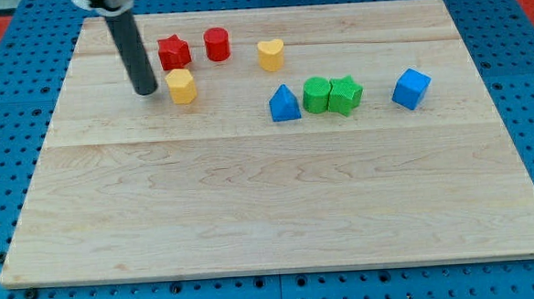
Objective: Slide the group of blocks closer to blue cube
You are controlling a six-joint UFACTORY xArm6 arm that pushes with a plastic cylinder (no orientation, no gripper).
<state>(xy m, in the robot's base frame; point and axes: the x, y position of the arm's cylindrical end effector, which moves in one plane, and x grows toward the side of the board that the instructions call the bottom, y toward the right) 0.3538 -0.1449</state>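
Note:
The blue cube (411, 88) sits at the view's right on the wooden board (269, 195). To its left stand a green star (345, 95) and a green block (316, 95), touching each other, then a blue triangular block (284, 104). At the view's upper left are a red star (174, 52), a red cylinder (217, 44), a yellow block (181, 85) and a yellow heart (270, 54). My tip (145, 90) rests on the board just left of the yellow block, a small gap apart, below and left of the red star.
The board lies on a blue perforated table (9, 117). The rod leans up toward the view's top left corner.

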